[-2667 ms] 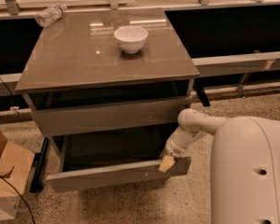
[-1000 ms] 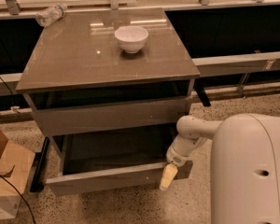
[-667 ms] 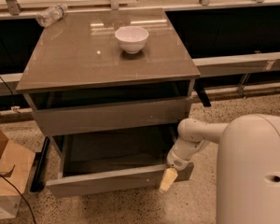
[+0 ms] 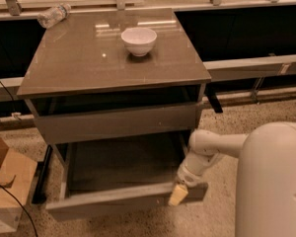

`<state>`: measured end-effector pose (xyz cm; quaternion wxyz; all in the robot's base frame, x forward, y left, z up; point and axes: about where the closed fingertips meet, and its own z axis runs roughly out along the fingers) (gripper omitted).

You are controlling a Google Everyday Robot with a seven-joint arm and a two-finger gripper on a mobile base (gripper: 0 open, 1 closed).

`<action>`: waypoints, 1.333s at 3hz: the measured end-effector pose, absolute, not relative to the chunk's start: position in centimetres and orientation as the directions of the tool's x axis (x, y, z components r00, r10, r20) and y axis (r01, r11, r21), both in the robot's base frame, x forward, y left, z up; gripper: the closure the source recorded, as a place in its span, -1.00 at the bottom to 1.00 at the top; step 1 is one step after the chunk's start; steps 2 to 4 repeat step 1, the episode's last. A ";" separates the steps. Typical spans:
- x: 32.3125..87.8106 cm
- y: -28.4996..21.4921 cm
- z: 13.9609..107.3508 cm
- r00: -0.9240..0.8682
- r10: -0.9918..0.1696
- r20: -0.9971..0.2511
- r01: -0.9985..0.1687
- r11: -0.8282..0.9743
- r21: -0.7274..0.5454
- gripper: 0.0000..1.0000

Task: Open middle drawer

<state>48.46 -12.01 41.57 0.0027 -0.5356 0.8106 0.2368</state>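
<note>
The middle drawer (image 4: 113,200) is the grey-brown flat-fronted one pulled well out of the cabinet, low in the camera view. Its dark inside (image 4: 121,162) shows and looks empty. My gripper (image 4: 180,191) is at the right end of that drawer's front edge, with a cream fingertip (image 4: 177,196) lying against the front. My white arm (image 4: 212,149) reaches to it from the right. The drawer above (image 4: 116,123) stands only slightly out, with a dark gap over it.
A white bowl (image 4: 139,40) sits on the glossy cabinet top (image 4: 89,63), and a plastic bottle (image 4: 53,15) lies at its back left. A cardboard box (image 4: 5,181) stands on the floor to the left. My white body (image 4: 274,181) fills the lower right.
The middle drawer has slid further out toward the camera, and my gripper has moved with its right end. The bowl and bottle have not moved.
</note>
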 end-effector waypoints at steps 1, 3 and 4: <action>48.6 -12.0 41.5 -0.426 -0.867 -0.258 -0.870 0.314 0.381 -0.73; 48.6 -12.0 41.5 -0.426 -0.867 -0.258 -0.870 0.314 0.381 -0.73; 48.6 -12.0 41.5 -0.426 -0.867 -0.258 -0.870 0.314 0.381 -0.73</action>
